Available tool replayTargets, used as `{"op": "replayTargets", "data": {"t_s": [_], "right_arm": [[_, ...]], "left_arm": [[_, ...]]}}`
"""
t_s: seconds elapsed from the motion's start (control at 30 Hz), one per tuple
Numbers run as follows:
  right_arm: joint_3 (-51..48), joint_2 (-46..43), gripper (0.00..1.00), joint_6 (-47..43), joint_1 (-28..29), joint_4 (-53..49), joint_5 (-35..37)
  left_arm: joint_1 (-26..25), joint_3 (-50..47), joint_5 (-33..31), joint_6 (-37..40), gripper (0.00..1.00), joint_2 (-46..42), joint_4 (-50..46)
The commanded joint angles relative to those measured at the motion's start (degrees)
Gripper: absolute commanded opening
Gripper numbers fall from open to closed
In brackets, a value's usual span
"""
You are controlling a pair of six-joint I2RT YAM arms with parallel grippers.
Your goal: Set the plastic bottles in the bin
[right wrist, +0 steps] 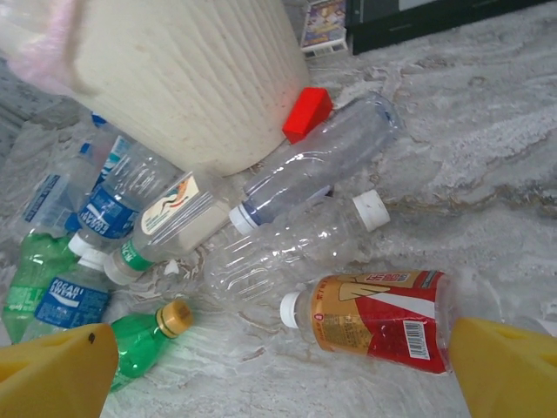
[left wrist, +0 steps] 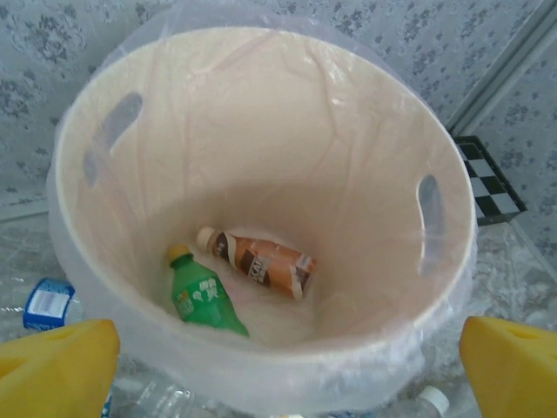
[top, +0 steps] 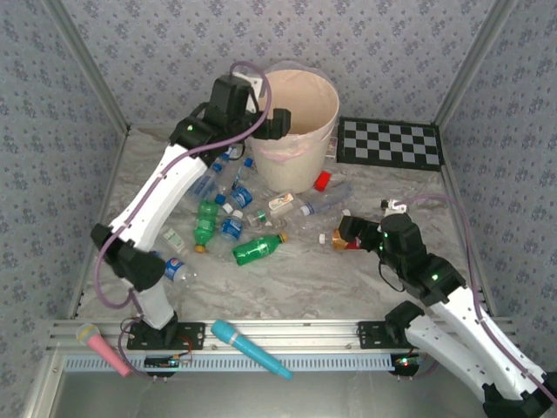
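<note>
From the overhead view, my left hand [top: 271,122] is in the upper middle of the frame, at the near rim of the bin [top: 291,170], and its jaws are apart. The bin stands on the counter [top: 348,279] with the loose plastic bottles [top: 228,209] scattered just below and left of it. My right hand [top: 348,233] sits low at right of centre, close beside a red-labelled bottle [top: 335,239]. A checkerboard [top: 389,144] lies right of the bin, a red block [top: 323,180] is at the bin's foot, and a pink wand [top: 103,347] and a blue wand [top: 251,348] rest on the rail at the bottom. In my left wrist view I look straight down into the bin. My yellow fingers [left wrist: 57,366] stand wide in the two bottom corners with nothing between them. On the bin floor a green bottle [left wrist: 204,300] and a brown bottle [left wrist: 261,261] lie side by side. In my right wrist view my jaws are also spread wide and gripping nothing, one finger in each bottom corner. The red-labelled bottle lies on its side at lower right, just beside my right-hand finger. Above it lies a clear white-capped bottle [right wrist: 296,248], then a longer clear bottle [right wrist: 322,161] that reaches up to the red block. Blue-labelled bottles [right wrist: 109,209] crowd the left edge, and a yellow-capped green bottle [right wrist: 144,340] lies at lower left.
</note>
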Motion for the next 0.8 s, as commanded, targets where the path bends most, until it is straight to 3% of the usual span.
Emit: {"op": "replayTargets", "data": {"t_s": [0.0, 0.17, 0.4, 0.77], "right_arm": [[0.26, 1.86, 1.0, 5.74, -1.9, -0.67, -2.05], [-2.28, 6.19, 1.0, 11.97, -4.57, 2.39, -6.56], [-6.53, 14.43, 1.0, 18.34, -6.21, 11.18, -11.75], [-7.23, 27.73, 0.93, 29.05, -8.93, 18.27, -12.19]], "left_arm": [[-1.07, -9.02, 3.06, -2.83, 1.0, -7.25, 12.08], [-2.27, -18.69, 2.06, -5.0, 1.0, -14.94, 12.95], [-3.32, -39.78, 1.82, -8.42, 1.0, -28.43, 19.45], [-5.0, -52.85, 0.32, -10.09, 1.0, -36.94, 17.35]]}}
